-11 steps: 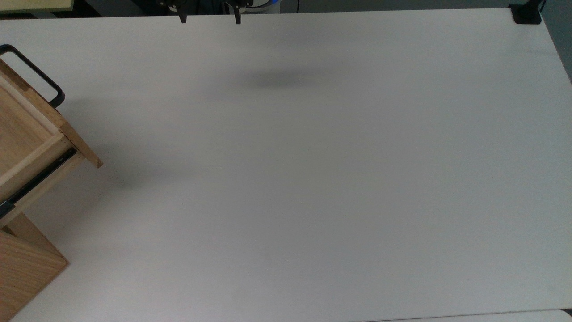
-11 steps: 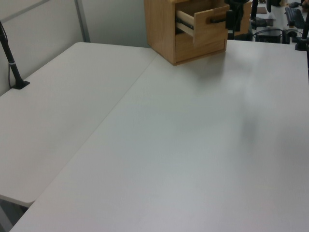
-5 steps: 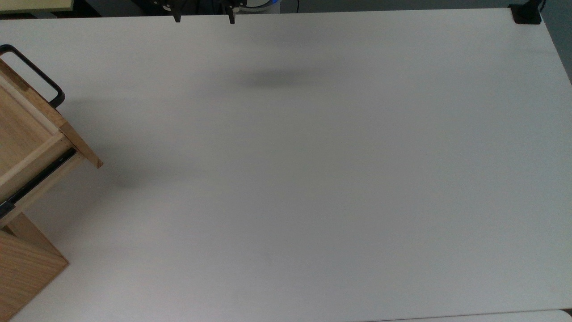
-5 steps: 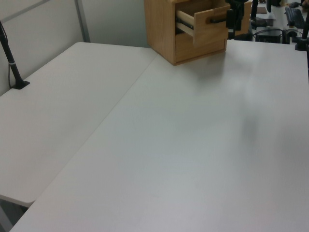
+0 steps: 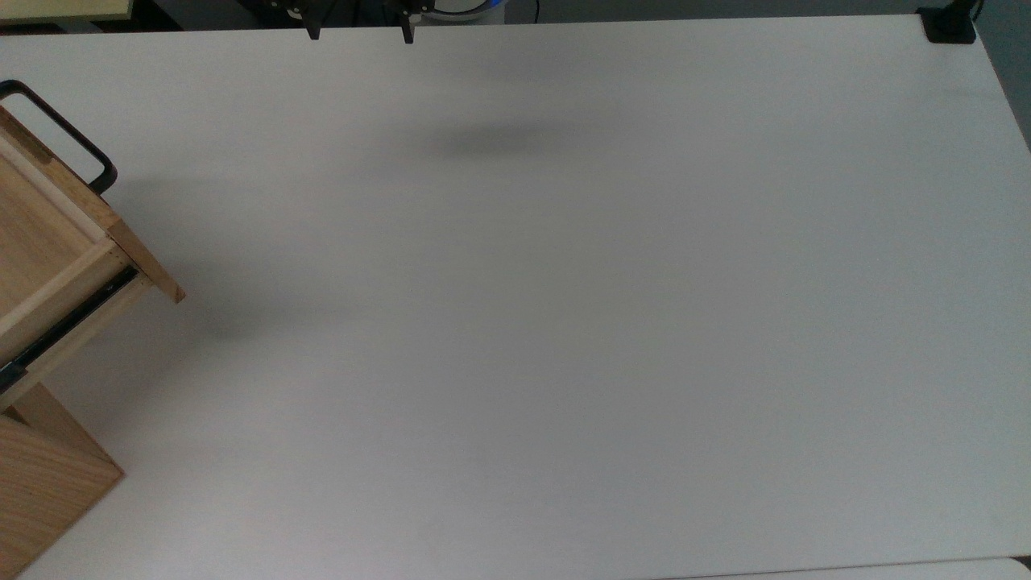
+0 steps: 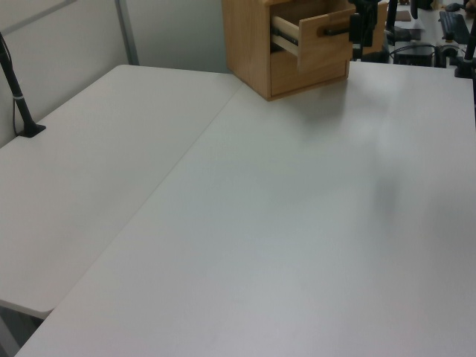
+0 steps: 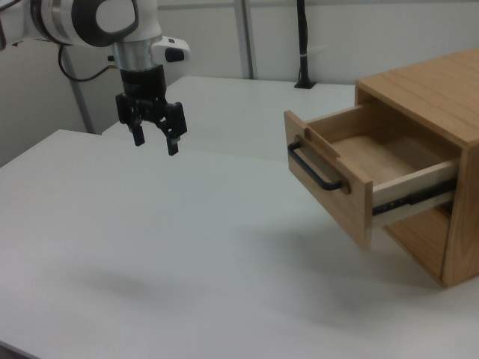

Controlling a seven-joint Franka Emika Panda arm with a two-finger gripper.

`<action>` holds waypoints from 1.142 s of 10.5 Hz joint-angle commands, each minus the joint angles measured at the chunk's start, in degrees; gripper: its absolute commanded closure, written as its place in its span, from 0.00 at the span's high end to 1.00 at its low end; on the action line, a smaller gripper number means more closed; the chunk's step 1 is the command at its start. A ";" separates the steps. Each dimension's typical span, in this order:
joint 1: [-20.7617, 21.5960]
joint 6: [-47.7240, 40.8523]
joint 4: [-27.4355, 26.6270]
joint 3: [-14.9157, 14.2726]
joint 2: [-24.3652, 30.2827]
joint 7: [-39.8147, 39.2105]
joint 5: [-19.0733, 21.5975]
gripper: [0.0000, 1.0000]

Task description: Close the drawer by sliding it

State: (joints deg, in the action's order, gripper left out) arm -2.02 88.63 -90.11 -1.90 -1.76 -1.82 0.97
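The drawer stands pulled well out of the wooden cabinet, its black bar handle facing the open table and a black side rail showing. In the top view the drawer sits at the left edge, its handle pointing up and right. In the left view the drawer is at the far end of the table. My gripper hangs open in the air well to the right view's left of the drawer, holding nothing. Its two fingertips peek in at the top view's upper edge.
The white table spreads wide between gripper and cabinet. A black clamp sits at the top view's upper right corner, and a black post stands at the left view's left edge.
In the top view the fingertips have shifted a little to the left. The drawer has not moved.
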 commanded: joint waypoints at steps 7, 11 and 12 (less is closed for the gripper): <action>-3.86 2.47 0.02 -3.89 -0.87 16.28 0.79 0.07; -5.71 15.68 0.54 -8.29 -7.28 19.84 0.35 0.03; -6.23 17.00 1.33 -9.69 -8.25 19.31 0.35 0.02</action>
State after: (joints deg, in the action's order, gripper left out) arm -8.10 102.41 -90.29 -9.15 -7.49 16.30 0.96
